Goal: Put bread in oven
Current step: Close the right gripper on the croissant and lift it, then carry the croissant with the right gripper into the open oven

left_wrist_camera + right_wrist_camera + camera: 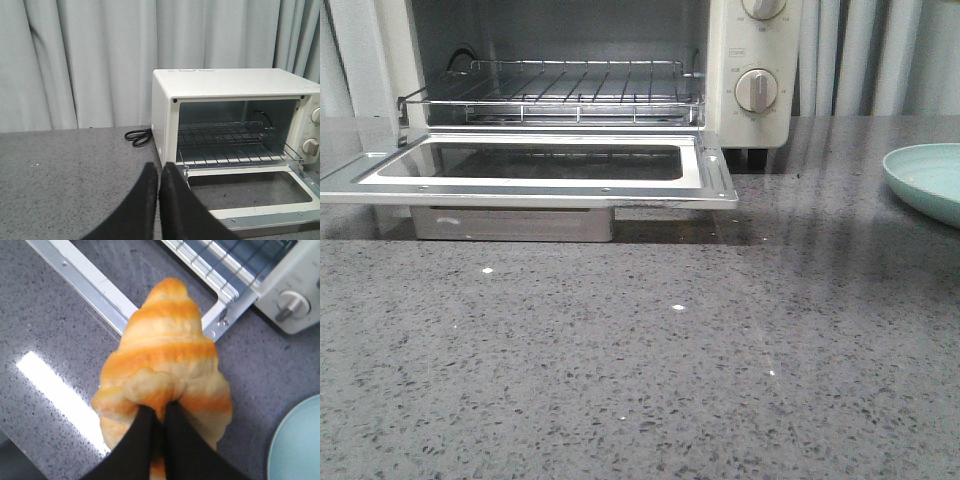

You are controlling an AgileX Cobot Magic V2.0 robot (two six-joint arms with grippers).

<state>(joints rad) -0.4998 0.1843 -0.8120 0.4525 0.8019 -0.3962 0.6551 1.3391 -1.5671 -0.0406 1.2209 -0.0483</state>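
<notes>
On my right wrist camera the right gripper (159, 415) has its jaws clamped narrow on the bread (167, 365), pinching the roll at the middle of its near side. The bread is golden yellow with browner bands across its ridges, and its tapered far end points toward the corner of the oven door. It hangs above the grey speckled desk (45, 335), clear of the surface as far as I can judge. The edge of a pale blue-green plate (300, 445) sits beside it on that camera.

On my left wrist camera the left gripper (158, 172) shows two black fingers (145, 200) pressed together, jaws closed with nothing between them. It faces the oven (230, 82) from the oven's left side, well apart from it. A black cord (139, 136) lies coiled on the desk just beside the oven's rear corner, in front of grey curtains (90, 60).

The front camera shows the oven (750, 50) with its glass-windowed door (535, 165) dropped flat and fully open. The wire rack (560, 95) is slid partly forward and bare. Two round knobs, the lower one (756, 89), sit on the cream panel at right. The plate (928, 180) rests at the desk's right edge. Neither arm appears in this view, only a blurred bit of the bread at the top right corner.
</notes>
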